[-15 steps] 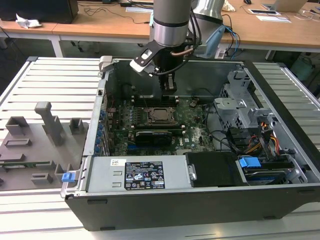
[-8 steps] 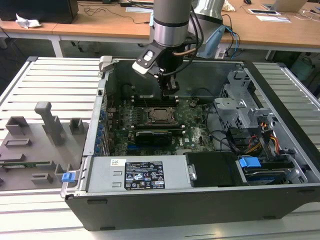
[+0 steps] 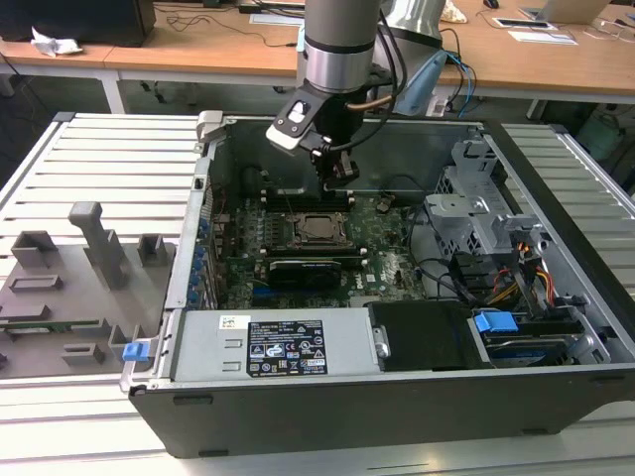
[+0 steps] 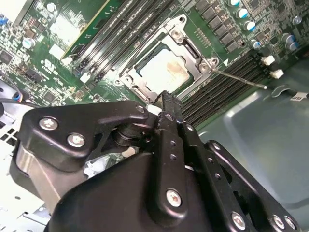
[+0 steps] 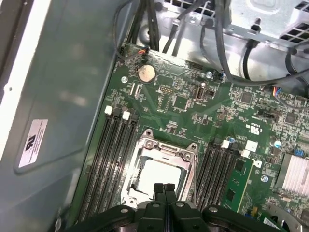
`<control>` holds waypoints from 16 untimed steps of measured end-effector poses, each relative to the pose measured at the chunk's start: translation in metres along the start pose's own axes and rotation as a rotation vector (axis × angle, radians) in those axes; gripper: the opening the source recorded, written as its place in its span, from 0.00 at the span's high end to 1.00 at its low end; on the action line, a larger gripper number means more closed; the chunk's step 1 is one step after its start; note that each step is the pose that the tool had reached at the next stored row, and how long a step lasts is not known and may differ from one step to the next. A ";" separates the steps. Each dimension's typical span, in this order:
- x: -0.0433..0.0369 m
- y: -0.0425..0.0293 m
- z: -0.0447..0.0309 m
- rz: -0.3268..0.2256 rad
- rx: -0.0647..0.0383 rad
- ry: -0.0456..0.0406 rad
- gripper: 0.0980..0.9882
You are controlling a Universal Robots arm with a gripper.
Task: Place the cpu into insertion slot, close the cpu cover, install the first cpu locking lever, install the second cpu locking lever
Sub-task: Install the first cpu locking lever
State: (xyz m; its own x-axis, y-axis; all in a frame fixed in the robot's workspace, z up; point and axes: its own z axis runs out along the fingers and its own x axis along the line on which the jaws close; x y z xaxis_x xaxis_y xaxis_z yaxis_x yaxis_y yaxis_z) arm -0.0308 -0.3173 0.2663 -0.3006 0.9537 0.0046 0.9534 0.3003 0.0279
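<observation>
The cpu (image 4: pixel 163 71) sits in the insertion slot (image 4: pixel 140 92) under the apparently lowered cpu cover (image 4: pixel 179 42), my gripper (image 4: pixel 169 100) pinched shut and empty just beside it; step, I judge: a locking lever (image 4: pixel 239 79), standing free, needing pressing down.

Cpu (image 5: pixel 159 175): pale silver-grey metal top, dull sheen, faint tan tint in the second wrist view; cpu cover (image 5: pixel 166 151): thin bare-metal frame, bright, semi-gloss; gripper (image 5: pixel 164 186): matt black body & links w/ shiny steel screw heads (image 4: pixel 174 197). Mainboard (image 5: pixel 183 111): green, lacquered, glossy, w/ black plastic memory slots (image 5: pixel 113 154), polished metal coin cell (image 5: pixel 146 72) & ribbed bare-metal heatsink (image 5: pixel 295 175). Case wall (image 5: pixel 72 72): smooth grey sheet metal, satin, w/ white paper label (image 5: pixel 33 142); table (image 3: pixel 99 149): ribbed matt light-grey metal slats.
</observation>
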 end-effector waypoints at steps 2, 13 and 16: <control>0.0000 0.0001 0.0000 -0.038 0.000 0.0010 0.99; 0.0000 0.0000 0.0000 -0.201 0.001 0.0054 0.99; 0.0000 0.0000 0.0000 -0.246 0.001 0.0066 0.99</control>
State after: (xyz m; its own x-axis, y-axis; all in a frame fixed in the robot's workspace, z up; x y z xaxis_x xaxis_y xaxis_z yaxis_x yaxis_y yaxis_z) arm -0.0307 -0.3173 0.2663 -0.5237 0.8519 0.0044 0.8516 0.5234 0.0277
